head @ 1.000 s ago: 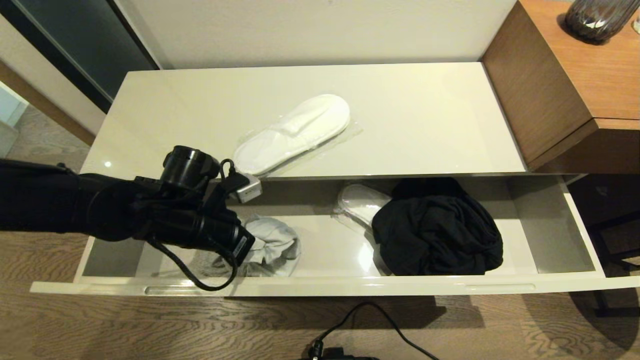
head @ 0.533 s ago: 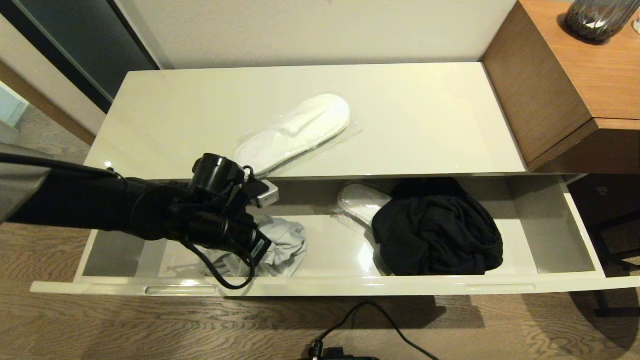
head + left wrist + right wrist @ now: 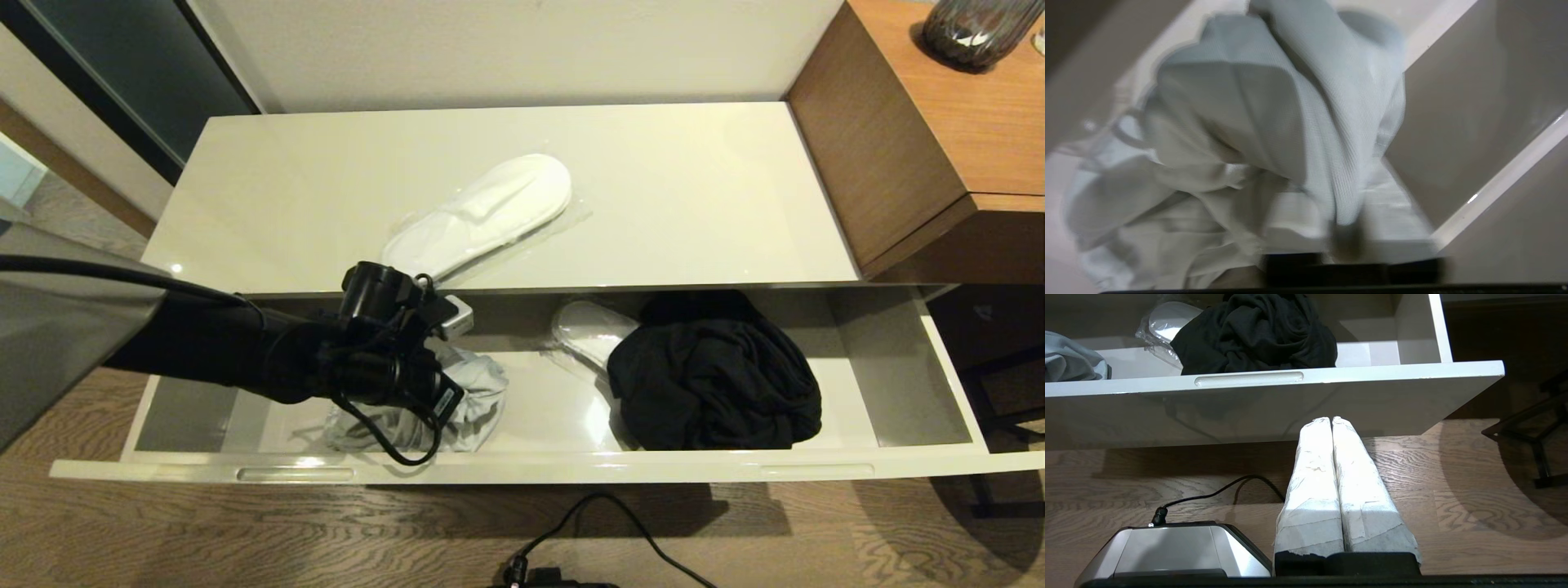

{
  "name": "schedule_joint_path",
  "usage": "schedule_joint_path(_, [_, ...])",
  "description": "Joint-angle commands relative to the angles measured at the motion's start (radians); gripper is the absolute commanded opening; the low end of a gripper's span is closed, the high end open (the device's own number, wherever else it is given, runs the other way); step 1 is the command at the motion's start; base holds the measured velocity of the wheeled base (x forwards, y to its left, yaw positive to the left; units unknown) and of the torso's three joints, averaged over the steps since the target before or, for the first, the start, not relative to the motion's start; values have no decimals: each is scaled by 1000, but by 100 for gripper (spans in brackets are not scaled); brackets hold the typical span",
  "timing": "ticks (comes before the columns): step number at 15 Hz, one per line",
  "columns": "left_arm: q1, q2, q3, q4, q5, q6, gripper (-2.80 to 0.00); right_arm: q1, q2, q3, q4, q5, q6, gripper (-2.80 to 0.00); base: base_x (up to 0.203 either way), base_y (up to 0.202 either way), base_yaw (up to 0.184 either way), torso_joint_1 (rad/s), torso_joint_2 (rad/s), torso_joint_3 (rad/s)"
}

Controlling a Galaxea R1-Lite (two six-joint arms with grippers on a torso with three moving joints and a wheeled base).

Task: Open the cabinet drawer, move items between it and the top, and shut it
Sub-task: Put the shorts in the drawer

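The cabinet drawer [image 3: 522,471] stands pulled out. My left gripper [image 3: 449,398] is down inside its left half, and its fingers [image 3: 1294,228] pinch a fold of the light grey garment [image 3: 482,400] [image 3: 1274,122], which is bunched on the drawer floor. A black garment [image 3: 714,384] [image 3: 1257,330] fills the drawer's middle right, partly covering a sleeved white slipper [image 3: 584,331] [image 3: 1163,324]. A second white slipper [image 3: 482,216] lies on the top [image 3: 694,188]. My right gripper [image 3: 1332,420] is shut and empty, low over the floor before the drawer front.
A taller brown wood unit [image 3: 922,139] with a dark vase [image 3: 980,28] adjoins the cabinet on the right. A black cable [image 3: 604,523] and my silver base [image 3: 1167,547] lie on the wooden floor. A dark metal frame [image 3: 1535,449] stands at the far right.
My left arm has moved right and lower into the drawer, carrying the grey garment along; the cloth now rests bunched further right. Nothing else has moved.
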Motion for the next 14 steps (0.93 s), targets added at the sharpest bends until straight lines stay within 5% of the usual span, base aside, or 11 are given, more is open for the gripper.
schedule_joint_path(1, [-2,11,-2,-1,-1,1,0,0,1,3,0,0,0,-280,0,0,0,0,0,0])
schedule_joint_path(8, [-2,-37,-16,17,0,-46,0,0,1,3,-2,0,0,-280,0,0,0,0,0,0])
schedule_joint_path(14, [0,-387,-11,100,15,-154,0,0,1,3,0,0,-3,-280,0,0,0,0,0,0])
